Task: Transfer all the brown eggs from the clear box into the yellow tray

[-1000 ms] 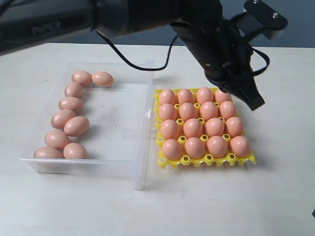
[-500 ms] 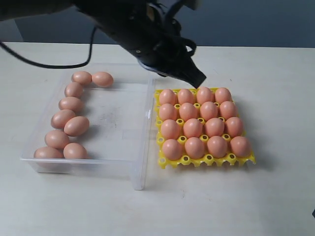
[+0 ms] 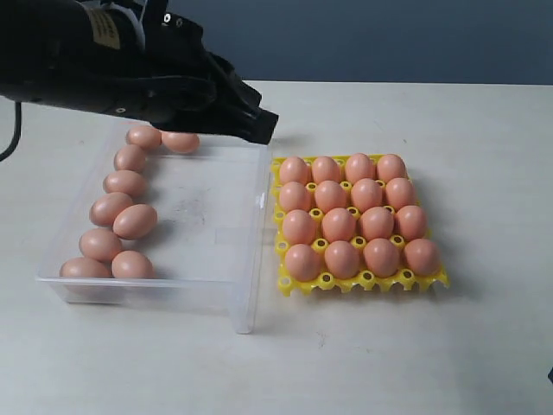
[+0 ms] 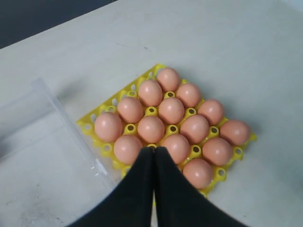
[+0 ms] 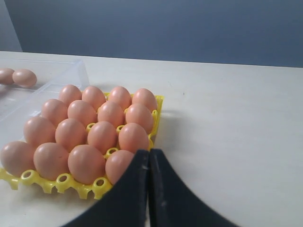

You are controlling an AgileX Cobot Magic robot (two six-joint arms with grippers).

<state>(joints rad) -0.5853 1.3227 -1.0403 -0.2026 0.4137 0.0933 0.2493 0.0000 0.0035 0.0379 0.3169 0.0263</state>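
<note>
**Current state.** The yellow tray (image 3: pixel 384 281) sits on the surface (image 3: pixel 432 363), just beside the clear box (image 3: pixel 207 216). All sixteen places in the tray are filled, each with one egg standing on end. The raised pegs (image 3: pixel 316 214) between the places keep each shell off its neighbours, so the load cannot roll.

**Remaining stock.** Nine brown eggs (image 3: pixel 135 221) lie on their sides in the clear box. They are strung loosely along the wall farthest from the tray, and two are at the far corner. The rest of the box floor is bare.

**Left hand.** The left hand (image 4: pixel 154 152) hangs above the far wall of the box, near the corner that adjoins the tray. Its fingers are pressed together and it carries nothing. From this position it is well apart from the nearest loose egg.

**Right hand.** The right hand (image 5: pixel 148 153) is low, on the side of the tray away from the box. Its fingers are also pressed together and it carries nothing. It does not appear clearly in the exterior view.

**Assessment.** The tray appears to be at capacity, so the remaining eggs have no free place to sit in. An egg set on top of a filled place would rest on curved shells with no pegs to steady it, and would probably roll off.
</note>
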